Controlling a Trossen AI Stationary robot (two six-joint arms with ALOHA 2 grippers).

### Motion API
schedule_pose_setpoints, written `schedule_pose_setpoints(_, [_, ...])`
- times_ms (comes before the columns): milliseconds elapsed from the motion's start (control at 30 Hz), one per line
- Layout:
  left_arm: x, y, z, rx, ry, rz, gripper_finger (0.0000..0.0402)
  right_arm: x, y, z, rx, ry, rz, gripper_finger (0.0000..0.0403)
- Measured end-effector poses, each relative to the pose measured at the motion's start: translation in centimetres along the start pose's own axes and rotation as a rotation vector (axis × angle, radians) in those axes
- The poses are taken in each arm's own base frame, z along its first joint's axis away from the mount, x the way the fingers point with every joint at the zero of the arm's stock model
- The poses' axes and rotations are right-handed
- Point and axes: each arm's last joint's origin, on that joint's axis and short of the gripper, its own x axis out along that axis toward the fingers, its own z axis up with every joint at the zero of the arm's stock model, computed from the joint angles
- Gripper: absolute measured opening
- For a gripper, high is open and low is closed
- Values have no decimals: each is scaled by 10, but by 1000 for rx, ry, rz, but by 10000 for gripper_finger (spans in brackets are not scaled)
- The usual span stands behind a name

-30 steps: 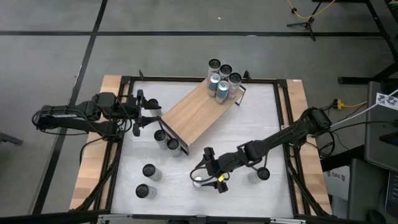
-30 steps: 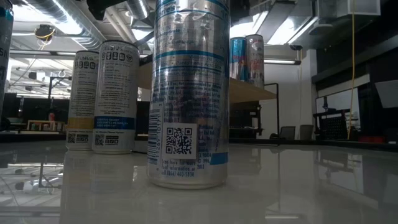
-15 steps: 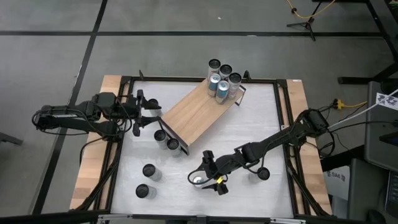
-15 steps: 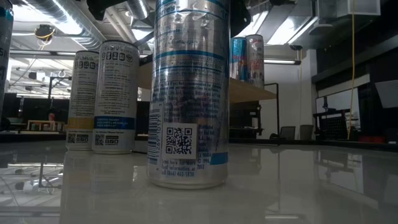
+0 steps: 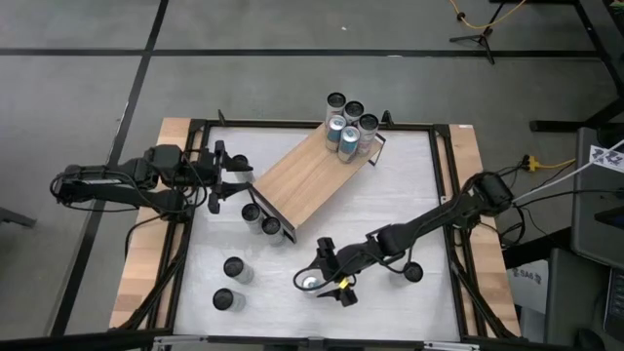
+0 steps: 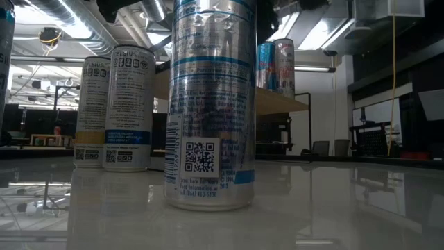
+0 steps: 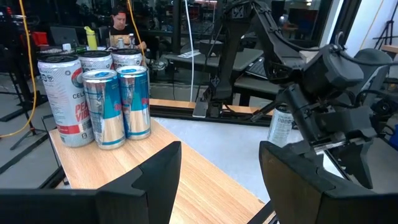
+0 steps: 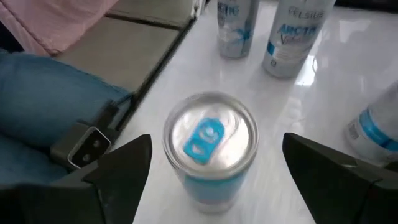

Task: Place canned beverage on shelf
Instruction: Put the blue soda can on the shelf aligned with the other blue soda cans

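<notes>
- Right gripper point(image 5: 320, 278) sits low over the near-centre of the table point(image 5: 409, 195), fingers spread wide either side of a silver can point(image 5: 310, 282) with a blue tab. Nothing gripped; the can stands upright on the tabletop between the fingers, with gaps showing on both sides in the right wrist view point(image 8: 211, 140).
- Left gripper point(image 5: 232, 178) is at the left edge of the table, just off the shelf's near-left end, jaws partly open and empty. Its wrist view looks along the board at the cans.
- Shelf point(image 5: 302, 180) lies diagonally across the table's far half, one end pointing to the far right.
- Shelf cans point(image 5: 349, 122): five in a tight cluster at that far-right end, all upright; also seen in the left wrist view point(image 7: 99, 102).
- Two cans point(image 5: 260, 219) stand on the table touching the shelf's near-left end.
- Two more cans point(image 5: 228, 283) stand near the table's near-left corner, apart from each other.
- One can point(image 5: 413, 272) stands beside the right arm, to the right of the gripper.
- Low view: one can point(image 6: 210, 104) fills the foreground, upright.
</notes>
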Motion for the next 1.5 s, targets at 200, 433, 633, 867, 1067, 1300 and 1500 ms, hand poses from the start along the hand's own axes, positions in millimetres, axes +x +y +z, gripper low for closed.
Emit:
schedule_pose_setpoints(200, [0, 0, 0, 1, -1, 0, 210, 17, 0, -8, 23, -14, 45, 356])
schedule_pose_setpoints(433, [0, 0, 0, 1, 0, 0, 210, 29, -1, -11, 20, -73, 69, 356])
schedule_pose_setpoints(633, [0, 0, 0, 1, 0, 0, 210, 29, -1, -12, 21, -65, 68, 356])
schedule_pose_setpoints(867, [0, 0, 0, 1, 0, 0, 210, 29, -1, -12, 16, -58, 62, 354])
schedule_pose_setpoints(1067, [0, 0, 0, 1, 0, 0, 210, 30, -1, -14, 17, -42, 56, 305])
schedule_pose_setpoints(1300, [0, 0, 0, 1, 0, 0, 210, 30, -1, -14, 14, -41, 57, 227])
schedule_pose_setpoints(1500, [0, 0, 0, 1, 0, 0, 210, 25, -2, -11, 16, -40, 3, 224])
